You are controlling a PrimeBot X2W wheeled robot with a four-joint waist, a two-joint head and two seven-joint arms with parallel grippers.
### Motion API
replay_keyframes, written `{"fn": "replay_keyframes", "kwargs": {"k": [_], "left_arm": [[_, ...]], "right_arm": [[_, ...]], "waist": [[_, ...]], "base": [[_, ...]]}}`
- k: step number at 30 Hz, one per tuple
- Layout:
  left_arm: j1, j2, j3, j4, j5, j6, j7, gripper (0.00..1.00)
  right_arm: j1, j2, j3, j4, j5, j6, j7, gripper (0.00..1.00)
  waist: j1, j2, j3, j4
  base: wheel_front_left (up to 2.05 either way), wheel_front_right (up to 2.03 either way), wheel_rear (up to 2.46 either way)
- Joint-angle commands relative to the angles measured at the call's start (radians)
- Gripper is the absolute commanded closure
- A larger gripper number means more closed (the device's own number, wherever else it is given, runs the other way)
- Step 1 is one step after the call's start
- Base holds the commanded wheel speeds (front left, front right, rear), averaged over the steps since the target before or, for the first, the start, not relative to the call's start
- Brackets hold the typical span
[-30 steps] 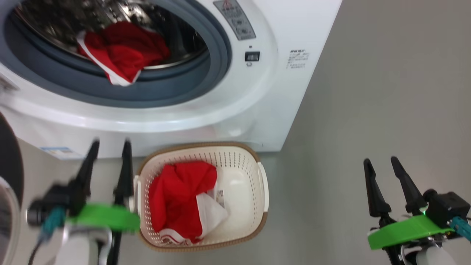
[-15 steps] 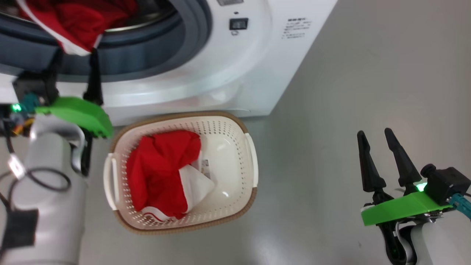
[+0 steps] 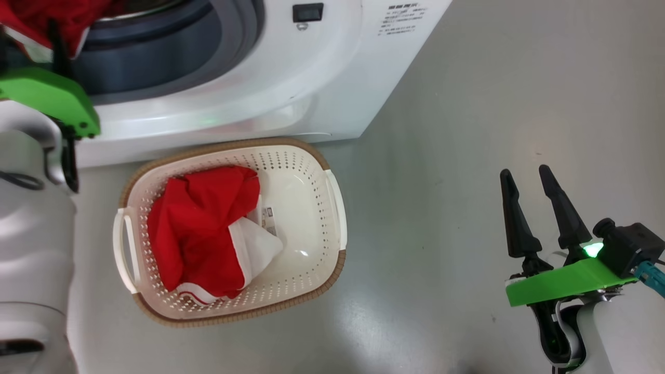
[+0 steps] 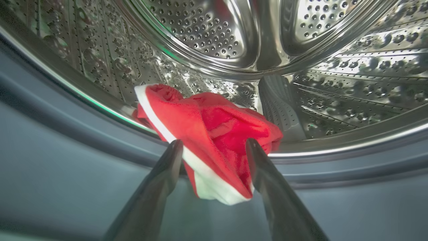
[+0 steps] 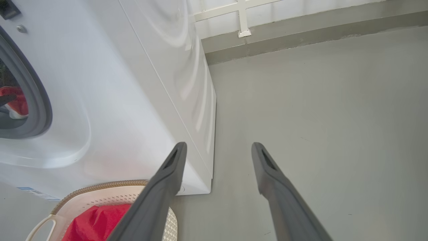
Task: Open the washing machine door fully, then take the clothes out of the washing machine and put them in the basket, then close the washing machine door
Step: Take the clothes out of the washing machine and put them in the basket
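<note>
- A garment (image 4: 207,124) is draped over the drum (image 4: 200,40) lip, white-trimmed end down, between the left gripper's (image 4: 214,144) spread fingers.
- The right gripper (image 3: 523,172) is held spread, empty.
- A second garment (image 3: 197,228) is bunched in the basket (image 3: 335,197).

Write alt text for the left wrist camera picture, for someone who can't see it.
The open left gripper points at a crumpled red garment with white trim, draped over the front lip of a perforated steel washer drum. A grey rubber ring curves below the drum.
</note>
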Motion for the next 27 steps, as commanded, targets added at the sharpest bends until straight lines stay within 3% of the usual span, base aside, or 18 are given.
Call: {"fn": "replay_keyframes", "kwargs": {"k": [1, 9, 10, 11, 12, 13, 19, 27], "left_arm": [[-0.016, 0.060, 0.019, -0.001, -0.010, 0.016, -0.008, 0.00], [-0.053, 0.093, 0.011, 0.059, -0.013, 0.034, -0.009, 0.00], [-0.053, 0.096, 0.006, 0.062, -0.009, 0.035, -0.009, 0.23], [-0.053, 0.097, 0.004, 0.063, -0.009, 0.034, -0.009, 0.54], [-0.054, 0.098, 0.005, 0.061, -0.012, 0.033, -0.009, 0.65], [-0.053, 0.098, 0.005, 0.050, -0.014, 0.032, -0.009, 1.00], [-0.010, 0.078, 0.020, -0.064, -0.038, 0.003, -0.009, 1.00], [0.141, 0.026, 0.055, -0.355, -0.048, -0.053, -0.009, 1.00]], "right_arm": [[-0.006, -0.001, 0.026, -0.027, 0.003, 0.007, -0.006, 0.00], [-0.013, -0.001, 0.034, -0.031, 0.001, 0.007, -0.006, 0.00], [-0.013, -0.001, 0.034, -0.032, 0.000, 0.007, -0.006, 0.00], [-0.013, -0.001, 0.033, -0.033, -0.001, 0.007, -0.006, 0.00], [-0.013, -0.001, 0.032, -0.033, -0.002, 0.007, -0.006, 0.00], [-0.013, -0.001, 0.029, -0.035, -0.003, 0.007, -0.006, 0.00], [-0.011, -0.001, 0.017, -0.035, -0.011, 0.007, -0.006, 0.00], [-0.013, -0.001, 0.016, -0.027, -0.020, 0.007, -0.006, 0.00]], "waist": [[0.0000, 0.0000, 0.011, -0.007], [0.0000, 0.0000, 0.034, -0.021], [0.0000, 0.0000, 0.035, -0.022], [0.0000, 0.0000, 0.036, -0.023], [0.0000, 0.0000, 0.037, -0.024], [0.0000, 0.0000, 0.038, -0.022], [0.0000, 0.0000, 0.033, -0.006], [0.0000, 0.0000, -0.001, 0.030]], "base": [[0.00, 0.00, 0.00], [0.00, 0.00, 0.00], [0.00, 0.00, 0.00], [0.00, 0.00, 0.00], [0.00, 0.00, 0.00], [0.00, 0.00, 0.00], [0.00, 0.00, 0.00], [0.00, 0.00, 0.00]]}}
